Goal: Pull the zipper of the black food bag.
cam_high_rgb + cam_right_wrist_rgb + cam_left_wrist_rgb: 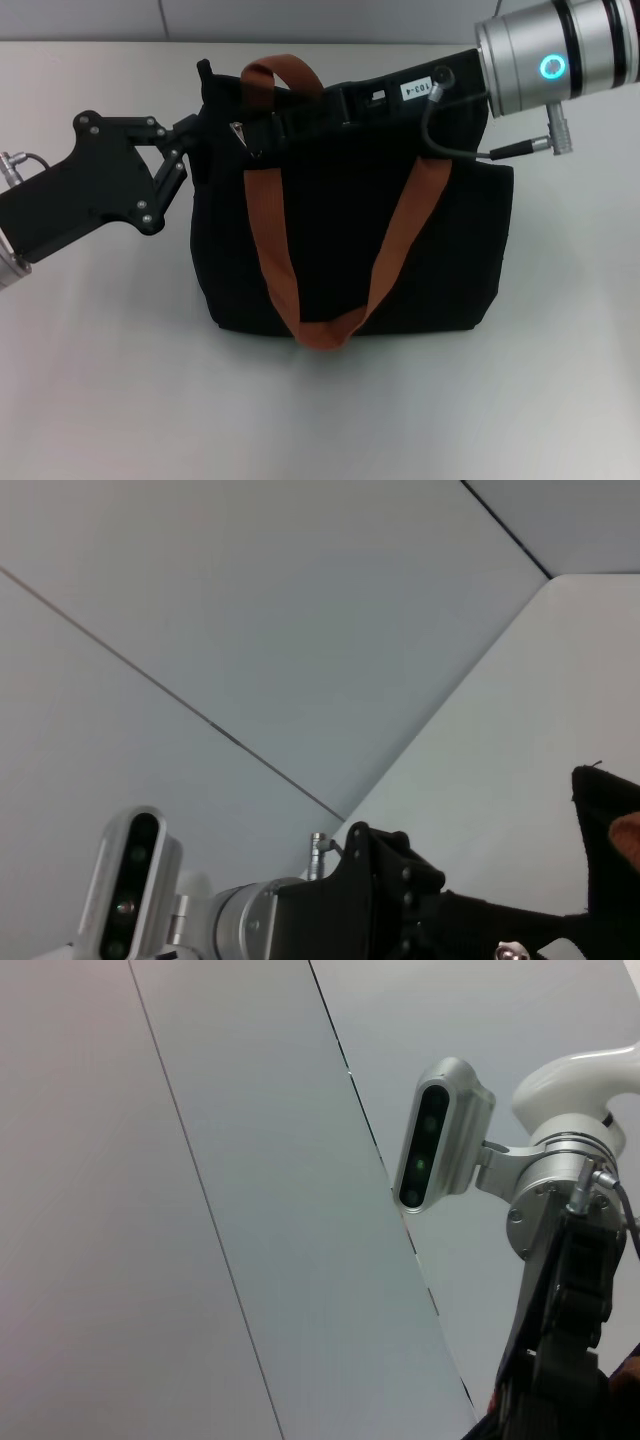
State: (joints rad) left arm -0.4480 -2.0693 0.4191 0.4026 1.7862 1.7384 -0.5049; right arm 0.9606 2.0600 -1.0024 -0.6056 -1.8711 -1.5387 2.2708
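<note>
The black food bag (350, 240) stands in the middle of the white table, with orange-brown strap handles (270, 240). The zipper's silver pull tab (240, 130) shows at the left end of the bag's top. My right gripper (256, 142) lies along the bag's top from the right, its narrow black fingers part open near the pull tab. My left gripper (197, 135) comes in from the left and is shut on the bag's upper left edge. The right wrist view shows the left gripper's body (390, 880) and a corner of the bag (605, 810).
A cable (440, 130) loops from the right wrist over the bag's top right. The right arm's camera (425, 1145) and gripper body (570, 1290) show at the right of the left wrist view. Bare white table (320, 410) lies in front of the bag.
</note>
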